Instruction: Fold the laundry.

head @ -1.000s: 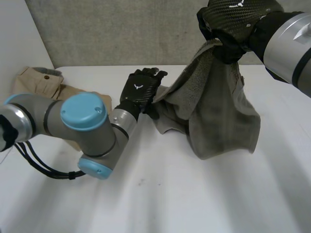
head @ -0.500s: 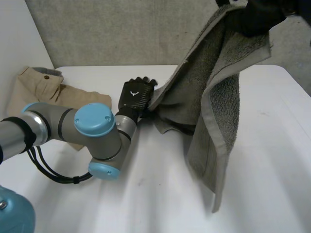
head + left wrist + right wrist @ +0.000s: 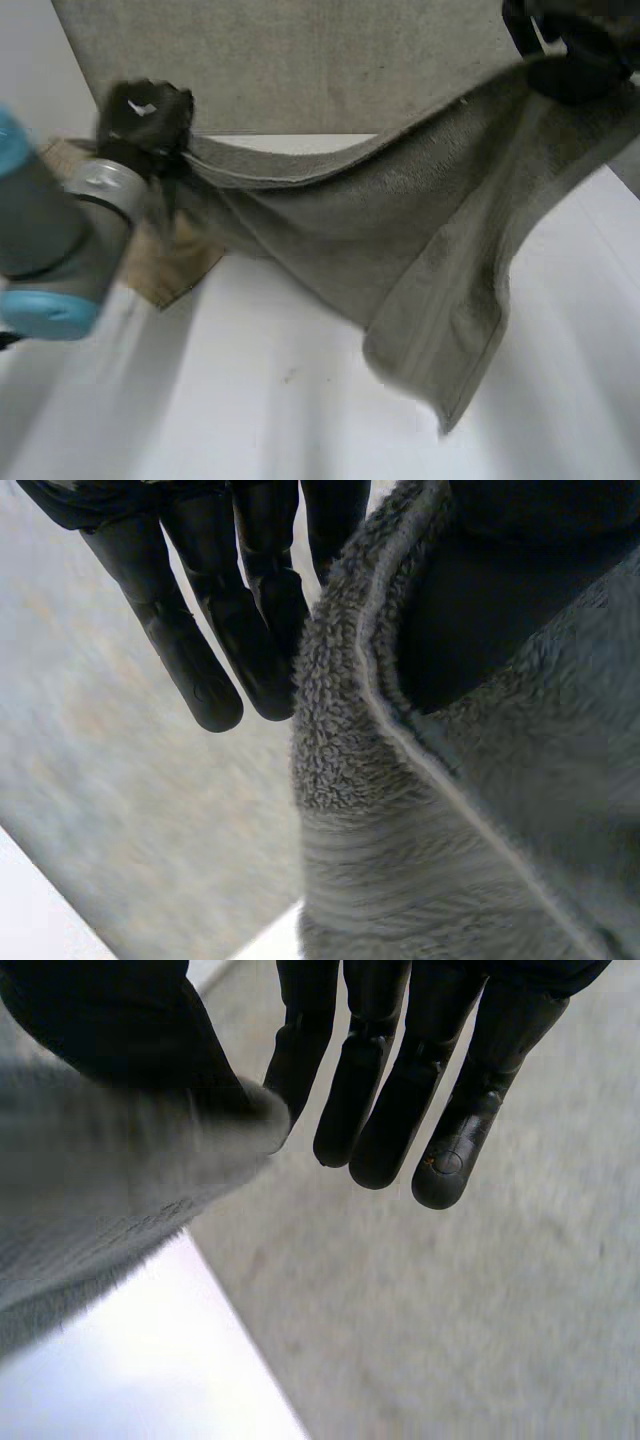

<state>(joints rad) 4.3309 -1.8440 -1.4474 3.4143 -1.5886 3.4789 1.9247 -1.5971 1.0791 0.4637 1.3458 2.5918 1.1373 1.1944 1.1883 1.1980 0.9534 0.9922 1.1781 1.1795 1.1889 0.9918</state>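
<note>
A grey towel [image 3: 400, 220] hangs in the air, stretched between my two hands above the white table [image 3: 250, 400]. My left hand [image 3: 145, 108] is raised at the left and pinches one upper corner. In the left wrist view its straight fingers [image 3: 215, 630] lie beside the towel's hem [image 3: 340, 750], and the thumb presses the cloth from the other side. My right hand [image 3: 580, 45] is high at the right on the other upper corner. In the right wrist view the towel [image 3: 90, 1190] sits pinched between thumb and fingers [image 3: 390, 1080]. The towel's lower part sags down to the right.
A beige garment [image 3: 170, 265] lies on the table behind my left arm [image 3: 50, 230]. A grey backdrop [image 3: 300, 60] stands along the table's far edge. The near part of the table is bare white.
My left hand closed on the towel's edge and rose up and to the left with it. My right hand moved further right, so the towel is now spread between them.
</note>
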